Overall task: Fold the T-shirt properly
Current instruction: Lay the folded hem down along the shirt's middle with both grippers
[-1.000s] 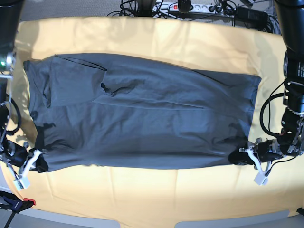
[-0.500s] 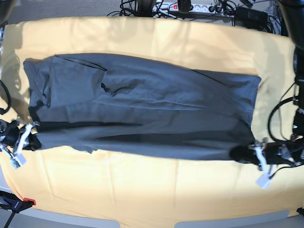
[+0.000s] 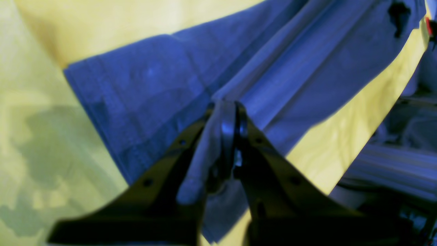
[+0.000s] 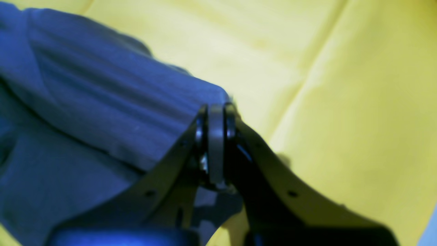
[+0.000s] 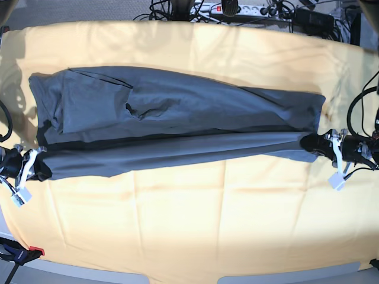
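The dark slate-grey T-shirt (image 5: 172,118) lies stretched sideways across the yellow cloth (image 5: 189,225). Its near edge is lifted and pulled taut between both grippers as a long fold. My left gripper (image 5: 317,144), on the base view's right, is shut on the shirt's near right corner; the left wrist view shows its jaws (image 3: 228,112) pinching bunched fabric (image 3: 280,78). My right gripper (image 5: 40,167), on the base view's left, is shut on the near left corner; the right wrist view shows its jaws (image 4: 215,112) clamped on the cloth edge (image 4: 102,99).
The yellow cloth covers most of the table. Cables and a power strip (image 5: 237,9) lie along the far edge. A small red-tipped black clamp (image 5: 21,253) sits at the near left corner.
Both grippers have carried the shirt's near edge up and away from the front, the left one furthest. The lifted edge is still held taut in the air, baring more yellow cloth.
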You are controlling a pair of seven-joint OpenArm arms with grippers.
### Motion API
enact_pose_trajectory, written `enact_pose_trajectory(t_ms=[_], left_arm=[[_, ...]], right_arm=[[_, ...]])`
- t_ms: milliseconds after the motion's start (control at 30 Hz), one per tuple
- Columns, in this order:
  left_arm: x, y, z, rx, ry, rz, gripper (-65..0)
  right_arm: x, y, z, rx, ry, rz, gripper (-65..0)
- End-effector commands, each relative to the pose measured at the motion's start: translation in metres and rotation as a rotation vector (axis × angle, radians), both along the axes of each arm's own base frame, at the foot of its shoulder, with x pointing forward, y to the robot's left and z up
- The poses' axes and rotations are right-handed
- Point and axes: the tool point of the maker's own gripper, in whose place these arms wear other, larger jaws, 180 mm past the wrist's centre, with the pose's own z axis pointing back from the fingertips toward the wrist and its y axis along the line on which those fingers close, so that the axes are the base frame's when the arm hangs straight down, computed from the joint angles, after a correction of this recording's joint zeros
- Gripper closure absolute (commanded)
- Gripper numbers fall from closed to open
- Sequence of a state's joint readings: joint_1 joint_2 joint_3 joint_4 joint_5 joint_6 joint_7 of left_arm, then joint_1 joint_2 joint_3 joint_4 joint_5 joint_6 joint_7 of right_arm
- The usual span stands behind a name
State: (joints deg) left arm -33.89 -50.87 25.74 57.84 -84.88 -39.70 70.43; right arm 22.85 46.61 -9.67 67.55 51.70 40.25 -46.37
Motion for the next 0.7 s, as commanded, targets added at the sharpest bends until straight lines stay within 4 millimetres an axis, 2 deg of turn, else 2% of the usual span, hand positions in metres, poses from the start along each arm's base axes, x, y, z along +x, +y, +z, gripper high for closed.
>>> enact_pose_trajectory(t_ms=[0,267,433,667], left_arm=[[0.004,0.011,0.019,0.027,-0.047,-0.007,0.0],[-0.032,0.009,0.026,0.119,-0.044,-0.143,0.0],[-0.040,0.019,0.028,0.159,-0.031,-0.155,0.0],[-0.059,0.024,0.013,0.194,0.050,-0.188,0.0]], right_arm=[[0.008,-0.012,0.024,-0.013,-0.048,-0.018,0.0],[-0.017,-0.008,0.006,0.003,0.134,-0.002,0.0],[-0.029,-0.010,-0.001,-0.013,0.212,0.008,0.0],[-0.039,-0.011,-0.011,-0.025,0.256,0.009,0.0]])
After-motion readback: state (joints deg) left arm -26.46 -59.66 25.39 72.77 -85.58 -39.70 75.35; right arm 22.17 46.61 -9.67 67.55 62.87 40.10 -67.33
